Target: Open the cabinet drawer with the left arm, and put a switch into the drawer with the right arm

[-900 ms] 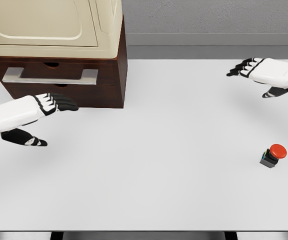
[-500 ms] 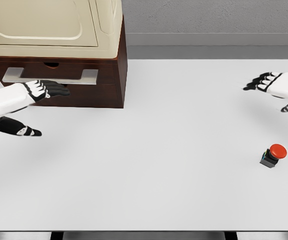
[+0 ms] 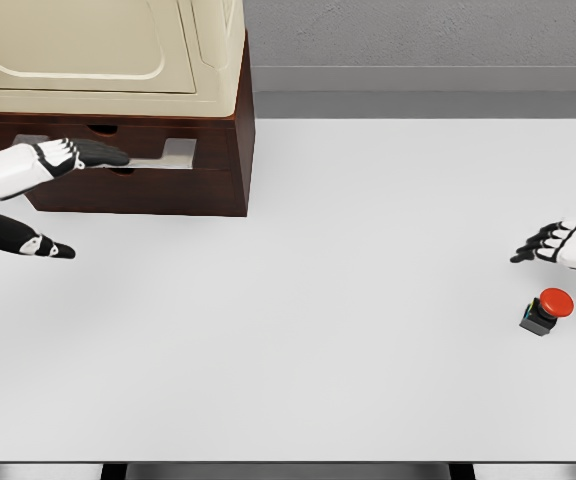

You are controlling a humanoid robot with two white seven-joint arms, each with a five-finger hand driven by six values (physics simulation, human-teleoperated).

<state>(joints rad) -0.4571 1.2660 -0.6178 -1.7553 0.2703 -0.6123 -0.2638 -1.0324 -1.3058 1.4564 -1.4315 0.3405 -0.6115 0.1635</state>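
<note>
head view | dark wood cabinet (image 3: 148,185) on smooth white tabletop (image 3: 318,300) | left hand (image 3: 43,165) fingers apart, straight, at its flat metal drawer handle (image 3: 173,152) | round red-topped switch (image 3: 547,310) far right of cabinet | right hand (image 3: 568,243) just above switch, fingers loose, holding nothing

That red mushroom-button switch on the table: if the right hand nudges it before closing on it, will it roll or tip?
The red-capped switch on its small dark square base probably will not roll, since the flat base rests on the white table. It may tip: the cap looks wider than the base. It looks rigid and light, so the open right hand could slide it.
</note>
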